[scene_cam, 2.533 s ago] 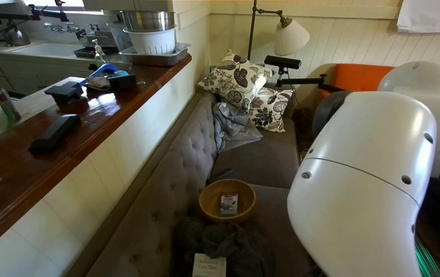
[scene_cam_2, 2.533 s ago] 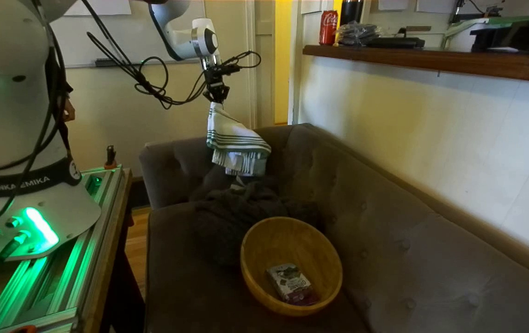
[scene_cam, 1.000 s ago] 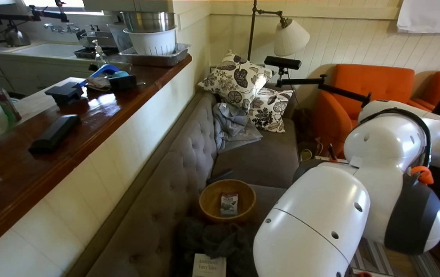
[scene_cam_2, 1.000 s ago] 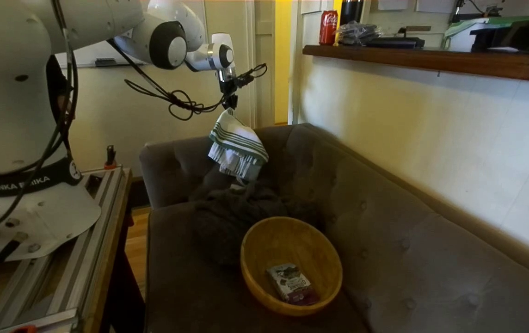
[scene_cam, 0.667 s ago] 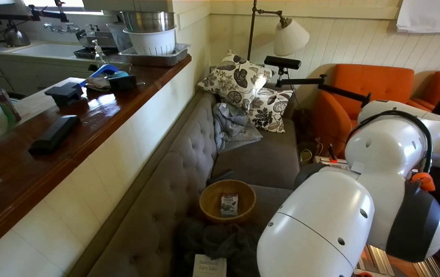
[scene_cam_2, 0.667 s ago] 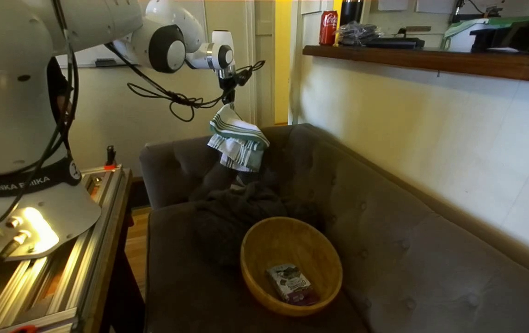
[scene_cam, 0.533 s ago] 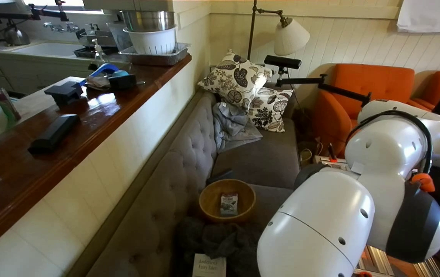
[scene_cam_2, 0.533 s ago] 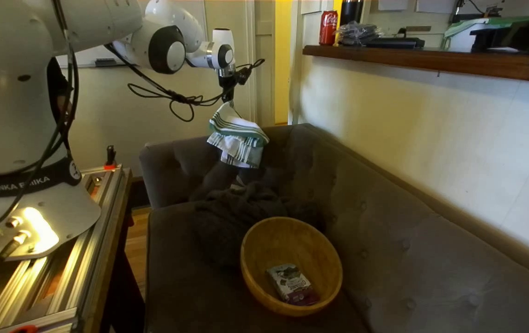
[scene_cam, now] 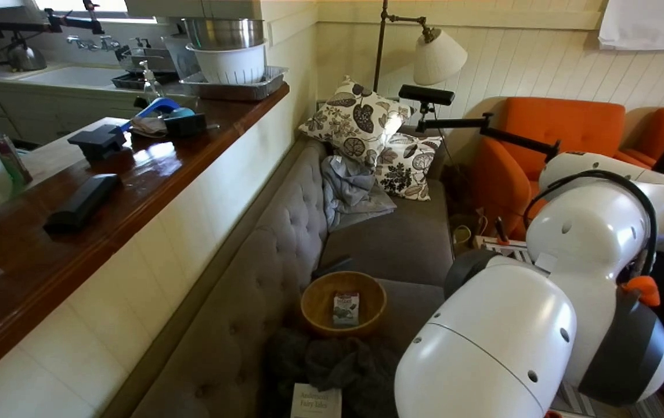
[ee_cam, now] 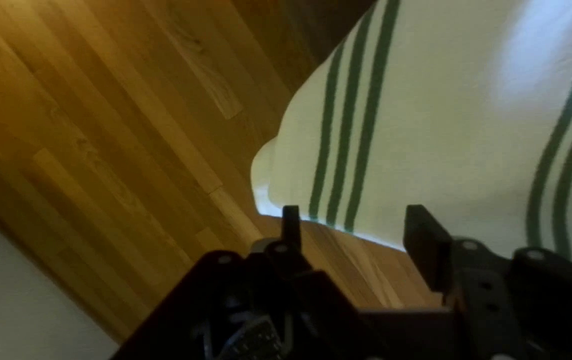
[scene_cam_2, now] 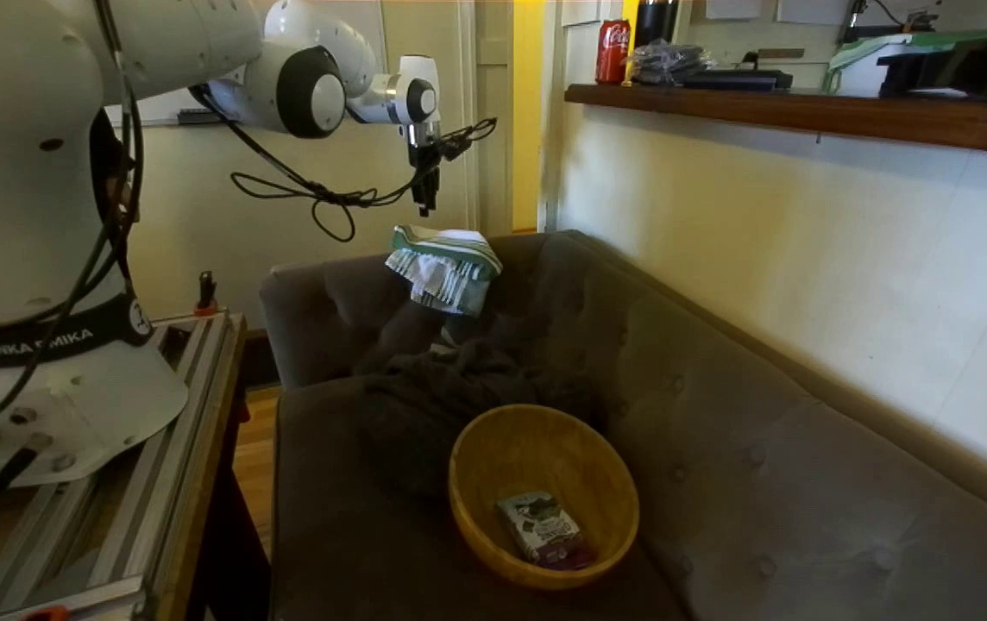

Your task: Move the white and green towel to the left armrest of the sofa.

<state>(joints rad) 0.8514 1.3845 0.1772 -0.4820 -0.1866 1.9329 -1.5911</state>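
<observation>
Wood bowl on sofa — dk cloth btwn it & towel.

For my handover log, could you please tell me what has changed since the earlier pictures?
The gripper has opened and let go of the white and green striped towel, whose raised top has sunk down over the sofa armrest. The wooden bowl, the packet inside it and the dark blanket stayed put.
</observation>
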